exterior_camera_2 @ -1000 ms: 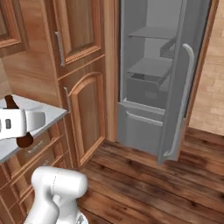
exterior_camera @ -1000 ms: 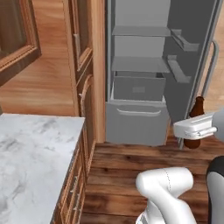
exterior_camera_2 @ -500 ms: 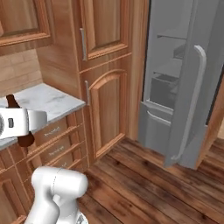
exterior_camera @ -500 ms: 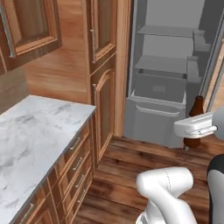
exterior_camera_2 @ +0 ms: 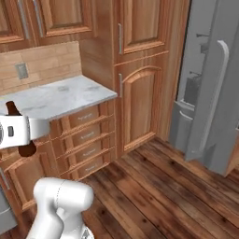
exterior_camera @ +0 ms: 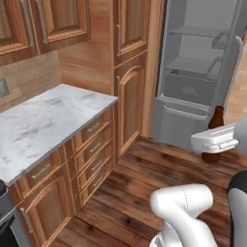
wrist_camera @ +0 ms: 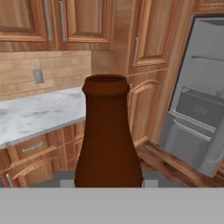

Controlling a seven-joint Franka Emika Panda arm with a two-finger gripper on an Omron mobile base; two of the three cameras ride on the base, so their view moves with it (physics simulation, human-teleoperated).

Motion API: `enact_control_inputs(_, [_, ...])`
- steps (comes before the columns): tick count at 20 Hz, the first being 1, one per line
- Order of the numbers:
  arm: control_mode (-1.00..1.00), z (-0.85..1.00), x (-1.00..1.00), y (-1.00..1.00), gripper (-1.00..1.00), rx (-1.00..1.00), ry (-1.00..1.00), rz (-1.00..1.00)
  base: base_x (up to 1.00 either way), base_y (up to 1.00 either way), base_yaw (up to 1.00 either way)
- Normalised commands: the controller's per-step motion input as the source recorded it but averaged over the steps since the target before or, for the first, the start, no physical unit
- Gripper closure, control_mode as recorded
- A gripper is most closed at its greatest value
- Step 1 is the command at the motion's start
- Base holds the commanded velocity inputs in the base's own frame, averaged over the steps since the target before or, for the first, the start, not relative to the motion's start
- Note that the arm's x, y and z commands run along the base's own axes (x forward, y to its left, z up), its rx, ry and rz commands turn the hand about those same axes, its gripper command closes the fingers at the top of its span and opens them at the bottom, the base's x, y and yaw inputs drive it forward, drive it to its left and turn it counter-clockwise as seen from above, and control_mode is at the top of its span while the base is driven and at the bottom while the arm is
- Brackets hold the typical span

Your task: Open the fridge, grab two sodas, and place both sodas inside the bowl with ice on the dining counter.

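My gripper (exterior_camera: 212,143) is shut on one of the sodas, a slim dark brown bottle (exterior_camera: 216,117), and holds it upright in mid-air above the wooden floor. From the other side, the bottle (exterior_camera_2: 12,108) pokes out above and below the white hand of the gripper (exterior_camera_2: 19,129). In the hand view the bottle (wrist_camera: 107,135) stands close up at the centre. The fridge (exterior_camera: 195,72) stands open behind it, with grey shelves and a drawer showing. The bowl, the ice and the dining counter are out of view.
A marble-topped wall counter (exterior_camera: 46,123) with wooden drawers runs along the left, under a tiled backsplash. Tall wooden cabinets (exterior_camera: 130,72) stand between it and the fridge. The fridge door (exterior_camera_2: 212,107) swings out over the floor at the right. A grey appliance edge (exterior_camera: 6,214) sits at the lower left.
The whole picture has slid rightwards as the base turned left: the fridge went from the middle to the right, and the marble counter came further in. The bottle stays in the shut gripper.
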Motion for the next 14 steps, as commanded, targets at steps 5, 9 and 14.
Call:
enact_control_inputs(5, [1.00, 0.00, 0.00, 0.00, 1.00, 0.00, 0.00, 0.00, -1.00, -0.41, 0.34])
enact_control_inputs(9, [1.00, 0.00, 0.00, 0.00, 1.00, 0.00, 0.00, 0.00, -1.00, -0.44, 0.35])
enact_control_inputs(14, [1.00, 0.00, 0.00, 0.00, 1.00, 0.00, 0.00, 0.00, -1.00, -0.25, 0.35])
